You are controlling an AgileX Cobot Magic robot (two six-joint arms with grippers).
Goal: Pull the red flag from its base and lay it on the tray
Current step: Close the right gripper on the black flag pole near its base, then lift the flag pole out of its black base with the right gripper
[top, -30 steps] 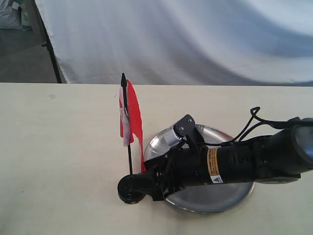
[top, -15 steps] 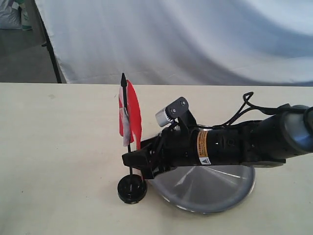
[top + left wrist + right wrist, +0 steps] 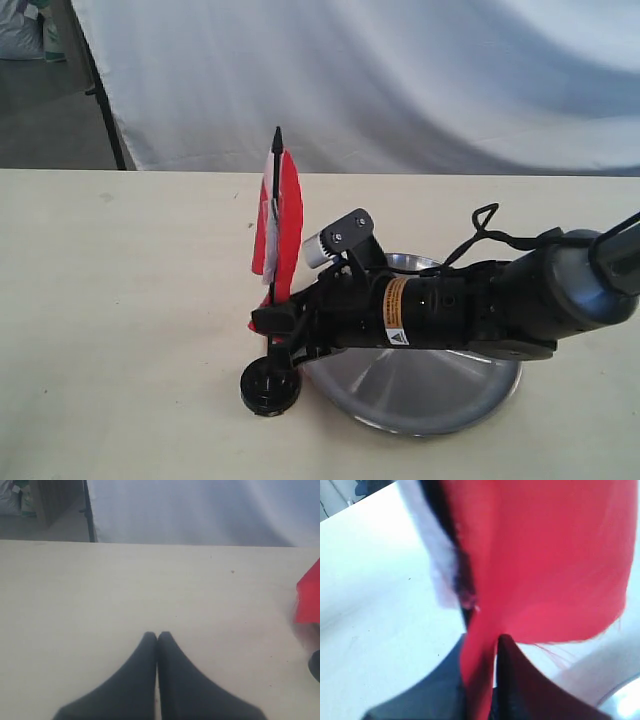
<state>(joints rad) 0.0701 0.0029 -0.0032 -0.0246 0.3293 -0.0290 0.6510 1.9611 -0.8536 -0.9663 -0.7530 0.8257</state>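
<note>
The red flag (image 3: 284,222) stands upright on its thin black stick, held above the table. My right gripper (image 3: 272,322) is shut on the stick's lower part, with some red cloth caught between the fingers. The wrist view shows the red flag (image 3: 545,555) filling the frame above the right gripper (image 3: 485,647). The base (image 3: 269,388), a small black disc, sits on the table just below the gripper; the stick's lower end is hidden. The silver tray (image 3: 440,395) lies under my right arm. My left gripper (image 3: 157,636) is shut and empty over bare table, with the red flag (image 3: 309,597) at its frame edge.
A pale table (image 3: 120,300) spreads to the left and front. A white cloth backdrop (image 3: 400,80) hangs behind its far edge. A dark stand leg (image 3: 105,110) rises at the back left. The right arm (image 3: 500,310) lies across the tray.
My right gripper has moved level beside the base, closed on the stick and carried the flag a little to the right. The base and tray stayed put.
</note>
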